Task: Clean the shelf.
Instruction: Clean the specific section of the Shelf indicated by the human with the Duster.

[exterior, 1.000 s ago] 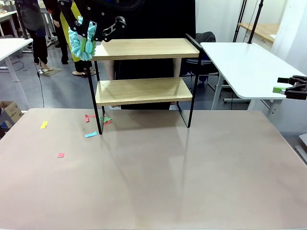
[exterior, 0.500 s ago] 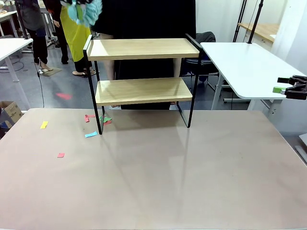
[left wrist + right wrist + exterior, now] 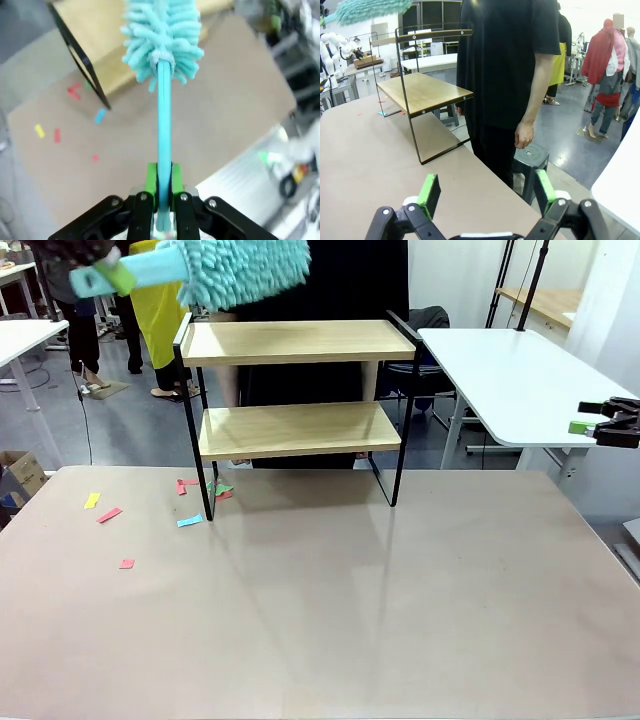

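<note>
Beige and wide, the tabletop (image 3: 320,620) takes most of the front view, and the shelf (image 3: 298,428) stands upright on its far part, a little to the left of the middle. Both wood boards of the shelf look bare. Some small paper scraps lie on the tabletop to the left of it: a yellow scrap (image 3: 91,500), two red scraps (image 3: 110,514), a blue scrap (image 3: 190,521) just beside the front left leg, and a few more close to that leg. Behind the shelf a person in black clothes (image 3: 330,280) stands at the far side. The left hand (image 3: 163,180) is clamped on the light blue handle of a duster (image 3: 240,268), with the handle pressed between the two green pads. In the front view the fluffy turquoise head of the duster hangs above the left end of the top board, near it but apart from it, and the handle runs out to the upper left. In the left wrist view the shelf lies beyond the duster head, at the upper left, and the scraps are on the tabletop beside it. The right hand (image 3: 600,426) is at the right edge of the front view, well apart from the shelf, beside a white table (image 3: 510,370). Its fingers (image 3: 429,192) stand wide apart with nothing between them. In the right wrist view the shelf is farther off to the left, with the person just beside it.
</note>
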Available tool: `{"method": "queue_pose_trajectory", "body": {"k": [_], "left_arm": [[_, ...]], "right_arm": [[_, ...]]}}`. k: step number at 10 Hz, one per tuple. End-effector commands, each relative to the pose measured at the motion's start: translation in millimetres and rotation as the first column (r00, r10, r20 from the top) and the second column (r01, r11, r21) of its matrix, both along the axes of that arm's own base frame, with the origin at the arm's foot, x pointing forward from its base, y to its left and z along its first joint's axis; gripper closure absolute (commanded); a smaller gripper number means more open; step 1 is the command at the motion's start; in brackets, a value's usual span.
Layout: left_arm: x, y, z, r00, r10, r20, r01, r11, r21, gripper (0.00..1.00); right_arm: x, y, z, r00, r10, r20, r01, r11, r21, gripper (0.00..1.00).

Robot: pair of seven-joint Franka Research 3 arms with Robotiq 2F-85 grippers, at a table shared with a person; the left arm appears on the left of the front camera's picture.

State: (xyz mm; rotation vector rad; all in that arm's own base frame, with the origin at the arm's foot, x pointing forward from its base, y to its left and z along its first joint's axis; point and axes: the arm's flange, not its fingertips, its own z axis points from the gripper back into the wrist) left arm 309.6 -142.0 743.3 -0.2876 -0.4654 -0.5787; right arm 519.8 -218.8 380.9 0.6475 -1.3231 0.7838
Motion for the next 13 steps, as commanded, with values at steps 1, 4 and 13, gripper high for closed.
{"method": "queue_pose_trajectory", "body": {"k": [1, 4, 13], "left_arm": [[-10.9, 3.4, 18.6, 0.985, -0.17, 0.027, 0.163, 0.973, 0.164, 0.87], [-21.2, -3.7, 35.1, 0.881, -0.47, 0.052, 0.403, 0.804, 0.437, 0.87], [-11.1, -52.8, -74.3, 0.406, -0.675, -0.615, 0.837, 0.005, 0.548, 0.87]], "right_arm": [[1.5, 2.1, 5.7, 1.0, -0.013, -0.017, 0.013, 1.0, -0.011, 0.0], [1.5, 2.1, 5.7, 1.0, -0.013, -0.017, 0.013, 1.0, -0.011, 0.0], [1.5, 2.1, 5.7, 1.0, -0.013, -0.017, 0.013, 1.0, -0.011, 0.0]]}}
